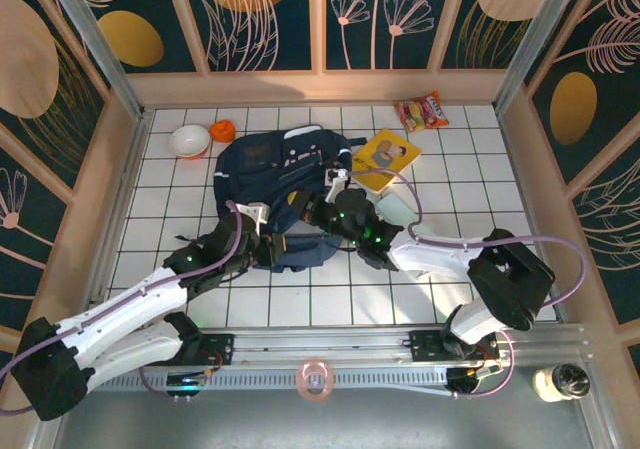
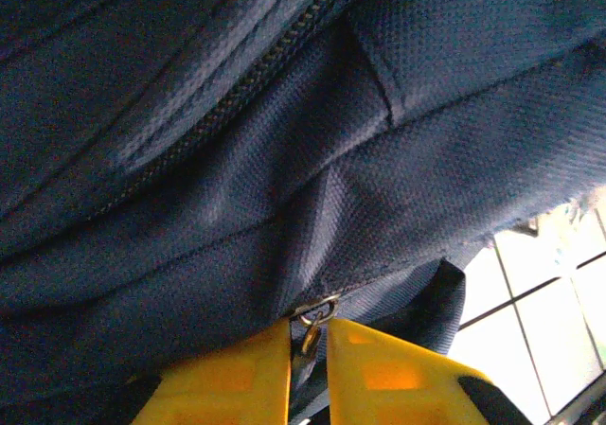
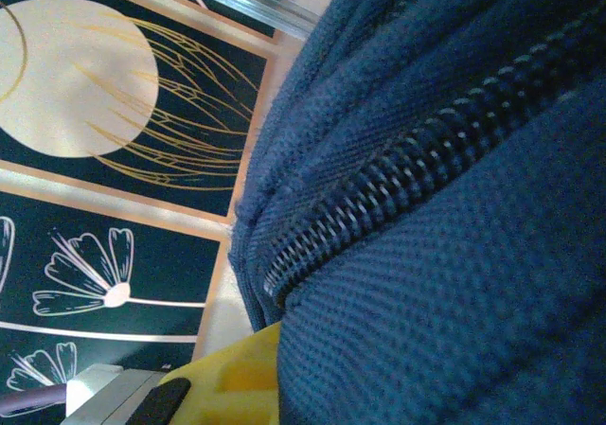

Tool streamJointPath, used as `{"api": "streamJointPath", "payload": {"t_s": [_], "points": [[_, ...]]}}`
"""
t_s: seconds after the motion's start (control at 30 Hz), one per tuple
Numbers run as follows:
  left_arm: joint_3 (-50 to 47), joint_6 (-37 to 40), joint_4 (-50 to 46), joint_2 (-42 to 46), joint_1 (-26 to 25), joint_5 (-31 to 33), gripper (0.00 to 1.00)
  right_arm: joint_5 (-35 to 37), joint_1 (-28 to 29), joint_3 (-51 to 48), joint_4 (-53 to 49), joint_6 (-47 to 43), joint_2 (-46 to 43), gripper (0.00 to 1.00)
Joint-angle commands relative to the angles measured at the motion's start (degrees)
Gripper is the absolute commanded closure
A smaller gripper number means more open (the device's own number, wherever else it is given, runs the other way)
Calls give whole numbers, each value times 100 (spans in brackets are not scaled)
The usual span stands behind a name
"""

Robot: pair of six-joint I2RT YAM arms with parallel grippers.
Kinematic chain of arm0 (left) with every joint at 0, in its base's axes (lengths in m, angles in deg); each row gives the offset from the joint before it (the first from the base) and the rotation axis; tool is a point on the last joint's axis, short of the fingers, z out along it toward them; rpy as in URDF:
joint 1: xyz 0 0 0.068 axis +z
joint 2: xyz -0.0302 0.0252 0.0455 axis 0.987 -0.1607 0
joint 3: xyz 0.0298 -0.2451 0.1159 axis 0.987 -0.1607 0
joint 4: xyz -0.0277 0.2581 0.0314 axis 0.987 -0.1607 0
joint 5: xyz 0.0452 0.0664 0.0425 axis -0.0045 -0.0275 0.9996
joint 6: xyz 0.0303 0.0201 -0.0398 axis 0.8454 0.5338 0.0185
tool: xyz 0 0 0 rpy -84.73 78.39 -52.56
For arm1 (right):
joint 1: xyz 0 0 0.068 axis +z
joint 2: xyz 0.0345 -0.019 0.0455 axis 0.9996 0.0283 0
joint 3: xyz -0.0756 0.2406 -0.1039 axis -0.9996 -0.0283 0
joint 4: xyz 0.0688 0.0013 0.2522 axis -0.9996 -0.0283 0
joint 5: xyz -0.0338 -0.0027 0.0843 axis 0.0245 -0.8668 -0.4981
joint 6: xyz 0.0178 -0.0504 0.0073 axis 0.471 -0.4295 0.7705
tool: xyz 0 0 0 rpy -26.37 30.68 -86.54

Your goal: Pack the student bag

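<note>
The student bag (image 1: 270,164), a large navy backpack, lies flat in the middle of the tiled table. My left gripper (image 1: 262,234) is at its near edge. In the left wrist view its yellow fingers (image 2: 227,382) stand almost together with a small metal zipper pull (image 2: 311,338) in the narrow gap, the pull hanging from a ring at the seam. My right gripper (image 1: 320,209) pinches the bag's fabric. There one yellow finger (image 3: 237,378) shows under a fold of blue fabric beside a zipper track (image 3: 398,179); the other finger is hidden by the cloth.
A white bowl (image 1: 190,141) and an orange item (image 1: 222,130) sit at the back left. A yellow book (image 1: 386,157) lies right of the bag, a snack packet (image 1: 422,112) behind it. Low walls ring the table. A tape roll (image 1: 315,379) rests on the near rail.
</note>
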Motion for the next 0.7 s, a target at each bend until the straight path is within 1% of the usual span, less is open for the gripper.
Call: {"api": "streamJointPath", "payload": {"t_s": [0.0,0.13,0.17,0.27,0.33,0.5,0.67], "points": [[18,97,-123,-112,-8,231,87,311,126,406,200,-266,-246,100],[45,151,-242,-57,-10,548,100,189,54,438,112,-352,-285,100],[34,140,-263,5,-5,659,100,188,12,432,62,-387,-309,100],[1,57,-274,191,-3,726,100,-342,-186,320,-94,-436,-415,100],[-9,-77,-215,263,-3,535,100,-699,-343,215,-84,-545,-478,100],[-54,-646,261,348,0,-422,100,-1460,-540,126,-233,-1169,-556,100],[-25,-689,301,298,10,-802,100,-2072,-668,74,-159,-1629,-575,100]]}}
